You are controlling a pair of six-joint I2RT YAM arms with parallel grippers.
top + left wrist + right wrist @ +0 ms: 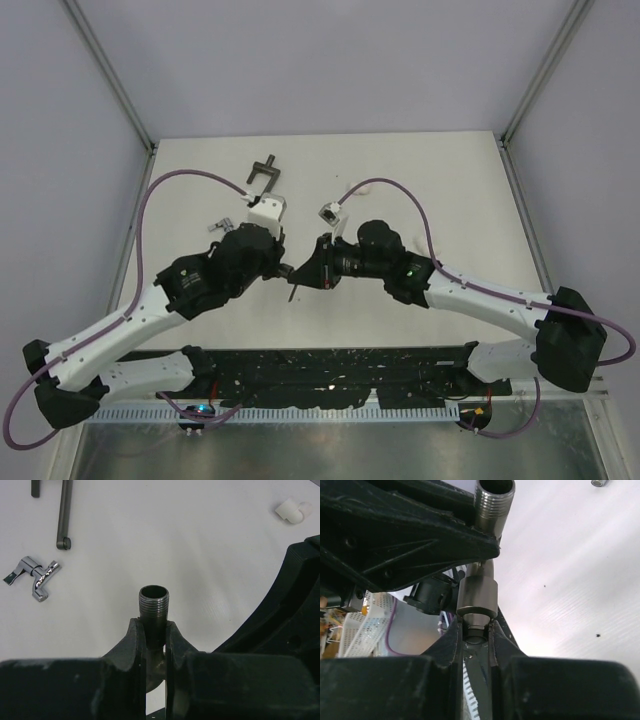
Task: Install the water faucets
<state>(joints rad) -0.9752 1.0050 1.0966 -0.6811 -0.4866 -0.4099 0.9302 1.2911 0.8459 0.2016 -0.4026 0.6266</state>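
Dark faucet (154, 602): held between both arms above the table (440, 180), with its threaded mouth bare.
Left gripper (155, 630): fingers clamped on the dark faucet's neck just below the thread. We judge this keeps the thread free for screwing in.
Right gripper (476, 630): fingers closed on the dark faucet's opposite end, under its thick collar. We judge this to be a shared hold for regripping or turning.
Silver faucet (36, 574): lies on the table, left of and beyond the dark faucet, untouched.
White elbow fitting (266, 211): beyond the dark faucet and apart from it, with a second white fitting (330, 212) alongside. These are likely the sockets.
T-handled bar (263, 172): farther beyond the dark faucet.
Progress: in our judgement, neither faucet is installed yet.
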